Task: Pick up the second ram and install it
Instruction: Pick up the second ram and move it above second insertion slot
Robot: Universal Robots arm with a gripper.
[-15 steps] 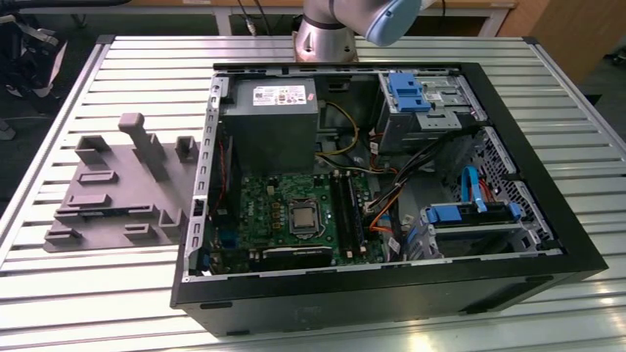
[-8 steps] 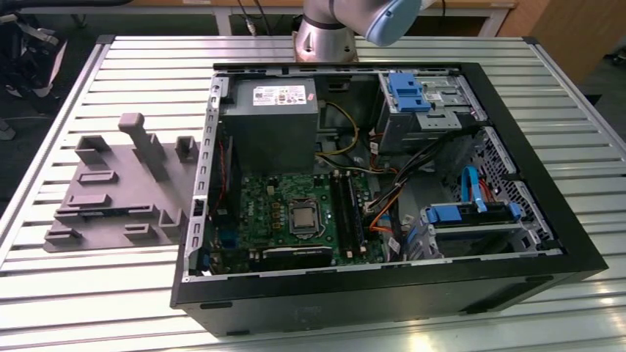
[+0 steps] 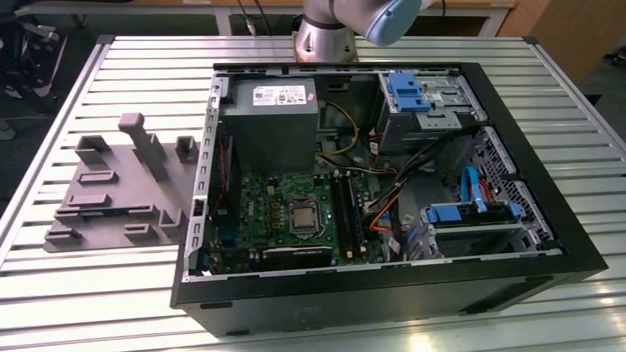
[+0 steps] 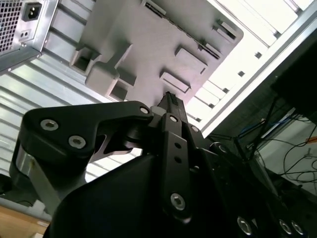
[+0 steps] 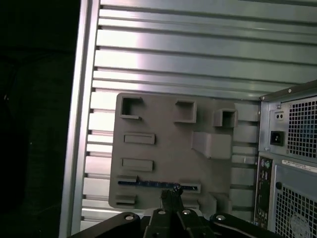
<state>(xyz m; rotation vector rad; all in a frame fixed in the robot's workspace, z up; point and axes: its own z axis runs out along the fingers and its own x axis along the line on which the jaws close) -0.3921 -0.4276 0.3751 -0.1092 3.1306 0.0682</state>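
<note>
On the slatted bench (image 3: 137,66), by its edge at the exterior view's left, beside the open computer case (image 3: 391,308): grey fixture plate (image 5: 163,124). The second ram (image 5: 148,183), dark blue, lies in a slot along one plate edge. The gripper (image 5: 172,191), fingers closed and empty, hangs well above the stick.

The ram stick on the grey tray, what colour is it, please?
Dark blue; the ram stick shows best in the first wrist view.
</note>
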